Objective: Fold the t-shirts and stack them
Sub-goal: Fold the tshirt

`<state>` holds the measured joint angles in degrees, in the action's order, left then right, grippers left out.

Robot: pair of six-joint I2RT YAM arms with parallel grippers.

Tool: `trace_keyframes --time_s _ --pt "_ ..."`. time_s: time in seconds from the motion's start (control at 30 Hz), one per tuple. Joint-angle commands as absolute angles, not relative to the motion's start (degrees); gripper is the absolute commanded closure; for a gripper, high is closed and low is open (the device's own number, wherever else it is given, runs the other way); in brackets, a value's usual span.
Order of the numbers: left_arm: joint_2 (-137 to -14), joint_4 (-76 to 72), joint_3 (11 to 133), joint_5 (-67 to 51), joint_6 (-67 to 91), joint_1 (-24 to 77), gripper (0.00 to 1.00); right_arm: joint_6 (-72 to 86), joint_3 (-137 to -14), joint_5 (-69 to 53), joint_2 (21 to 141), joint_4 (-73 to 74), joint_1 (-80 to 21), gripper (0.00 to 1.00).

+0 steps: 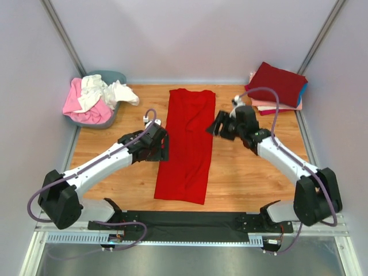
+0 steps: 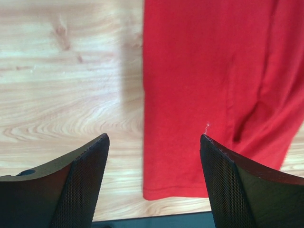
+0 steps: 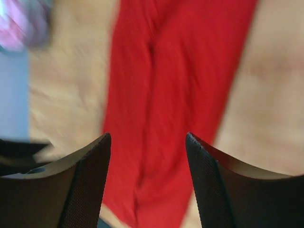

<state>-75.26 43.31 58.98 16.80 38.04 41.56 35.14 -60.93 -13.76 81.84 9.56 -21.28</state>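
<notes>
A bright red t-shirt (image 1: 188, 144) lies on the table as a long narrow strip, its sides folded in, running from the far middle toward the near edge. It also shows in the left wrist view (image 2: 209, 85) and, blurred, in the right wrist view (image 3: 175, 95). My left gripper (image 1: 163, 147) is open and empty at the strip's left edge. My right gripper (image 1: 215, 126) is open and empty at its right edge, farther back. A stack of folded shirts (image 1: 278, 86), dark red on top with pink and blue below, sits at the far right.
A grey tub (image 1: 92, 98) at the far left holds crumpled pink and white shirts (image 1: 98, 95). White walls and metal posts bound the wooden table (image 1: 247, 178). A black rail (image 1: 190, 221) runs along the near edge.
</notes>
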Motion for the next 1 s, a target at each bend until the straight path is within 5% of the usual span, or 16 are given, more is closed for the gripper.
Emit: trace_keyframes --time_s 0.0,0.33,0.83,0.97 --pt "-72.52 40.52 54.33 12.84 36.12 38.85 0.17 35.94 -46.38 -11.43 72.91 19.77 -25.73 0.34" --pt "-67.68 35.25 41.23 5.37 39.64 37.62 0.21 49.91 -26.37 -11.86 57.04 21.46 -41.65 0.42" --pt "-59.94 35.95 33.58 1.05 42.27 37.62 0.21 55.02 -26.89 -12.13 73.65 10.2 -55.72 0.46" --pt "-58.45 35.69 30.95 0.36 43.15 37.62 0.24 54.41 -27.16 -11.78 75.06 10.8 -55.9 0.72"
